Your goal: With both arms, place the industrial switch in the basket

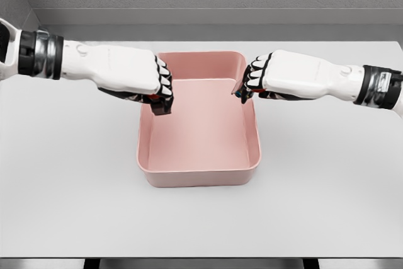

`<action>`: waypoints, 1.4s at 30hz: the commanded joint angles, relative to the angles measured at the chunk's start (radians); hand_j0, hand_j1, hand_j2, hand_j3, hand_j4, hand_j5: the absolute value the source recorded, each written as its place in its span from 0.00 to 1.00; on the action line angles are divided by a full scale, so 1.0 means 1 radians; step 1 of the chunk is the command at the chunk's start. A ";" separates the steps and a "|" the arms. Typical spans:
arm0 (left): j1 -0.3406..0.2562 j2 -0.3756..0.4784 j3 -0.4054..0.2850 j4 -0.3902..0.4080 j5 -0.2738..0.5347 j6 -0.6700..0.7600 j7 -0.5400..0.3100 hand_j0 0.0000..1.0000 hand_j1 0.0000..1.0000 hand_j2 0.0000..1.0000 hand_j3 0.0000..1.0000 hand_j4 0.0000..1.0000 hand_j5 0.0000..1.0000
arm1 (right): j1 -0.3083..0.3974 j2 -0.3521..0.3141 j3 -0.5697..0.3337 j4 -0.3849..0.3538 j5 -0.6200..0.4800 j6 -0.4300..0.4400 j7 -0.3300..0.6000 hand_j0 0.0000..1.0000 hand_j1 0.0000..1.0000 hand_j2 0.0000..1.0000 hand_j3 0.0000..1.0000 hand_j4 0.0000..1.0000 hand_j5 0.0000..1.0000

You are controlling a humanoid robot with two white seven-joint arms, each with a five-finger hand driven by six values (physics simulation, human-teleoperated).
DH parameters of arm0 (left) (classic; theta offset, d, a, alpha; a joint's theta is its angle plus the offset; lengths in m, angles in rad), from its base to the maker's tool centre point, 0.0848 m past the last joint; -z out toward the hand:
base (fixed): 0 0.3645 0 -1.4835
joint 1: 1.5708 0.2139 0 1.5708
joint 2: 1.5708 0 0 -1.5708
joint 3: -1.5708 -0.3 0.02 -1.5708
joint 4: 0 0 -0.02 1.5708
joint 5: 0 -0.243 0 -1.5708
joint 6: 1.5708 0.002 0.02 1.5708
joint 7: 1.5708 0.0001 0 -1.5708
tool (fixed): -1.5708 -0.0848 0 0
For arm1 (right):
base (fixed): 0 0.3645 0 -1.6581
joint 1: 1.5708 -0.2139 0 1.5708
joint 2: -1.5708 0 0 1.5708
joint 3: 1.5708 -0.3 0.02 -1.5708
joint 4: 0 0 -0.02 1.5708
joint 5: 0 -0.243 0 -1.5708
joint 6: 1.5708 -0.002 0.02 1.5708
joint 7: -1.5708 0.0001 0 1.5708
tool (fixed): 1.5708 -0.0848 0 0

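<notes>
While both arms are stretching in from opposite sides of the head view, the left hand (135, 74) and the right hand (280, 79) are facing each other, knuckles turned inward, with an open gap lying between them. The left hand is showing a clenched state: its fingers (165, 86) are curling down and under, the dark fingertips pointing downward. The right hand is clenching likewise, its fingers (254, 77) folding down toward the palm. Each fist is pinching something dark underneath, though the palms are turning away from the camera.

Below and between the two hands, the pink basket (198, 177) is sitting upright on the white table (63, 187). Its left wall is running directly beneath the left hand's fingertips, and its right wall is passing just under the right hand's fingertips; contact with either wall cannot be confirmed. The basket's near wall is lying well toward the camera from both hands, while its far wall is showing just beyond the knuckles.

As for the industrial switch, its dark body is showing under the left fist, held in the left hand.

Behind each hand, a black wrist cuff is banding the forearm, the left cuff (38, 55) near the picture's left edge and the right cuff (378, 86) near its right edge.
</notes>
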 commanded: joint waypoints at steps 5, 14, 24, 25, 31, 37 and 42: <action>0.002 -0.033 -0.066 -0.042 0.005 0.003 0.000 0.55 0.55 0.55 0.55 0.55 0.55 | 0.000 0.001 -0.002 -0.002 -0.006 0.001 -0.001 0.49 0.49 0.49 0.49 0.49 0.49; 0.015 -0.043 -0.080 -0.039 -0.002 0.003 0.001 0.78 0.78 0.78 0.78 0.78 0.78 | -0.002 0.030 -0.002 -0.003 -0.007 0.001 -0.001 0.49 0.49 0.49 0.49 0.49 0.49; 0.008 -0.057 -0.051 -0.037 0.008 0.003 0.012 1.00 1.00 1.00 1.00 1.00 1.00 | -0.020 0.058 0.000 -0.003 -0.006 0.001 -0.001 0.50 0.50 0.50 0.50 0.50 0.50; 0.008 -0.047 -0.040 -0.037 0.044 0.003 0.014 1.00 1.00 1.00 1.00 1.00 1.00 | -0.020 0.058 0.000 -0.003 -0.007 0.001 -0.001 0.50 0.50 0.50 0.50 0.50 0.50; 0.044 0.154 -0.040 0.126 0.370 0.003 0.014 1.00 1.00 1.00 1.00 1.00 1.00 | -0.020 0.050 -0.005 0.006 -0.007 0.001 -0.001 0.50 0.50 0.50 0.50 0.50 0.50; 0.127 0.161 -0.038 0.254 0.374 0.003 0.014 1.00 1.00 1.00 1.00 1.00 1.00 | -0.021 0.075 0.000 0.000 -0.006 0.001 -0.001 0.50 0.50 0.50 0.50 0.50 0.50; 0.146 0.161 -0.037 0.267 0.374 0.003 0.014 1.00 1.00 1.00 1.00 1.00 1.00 | -0.020 0.105 0.003 0.000 -0.007 0.001 -0.001 0.63 0.63 0.63 0.63 0.63 0.63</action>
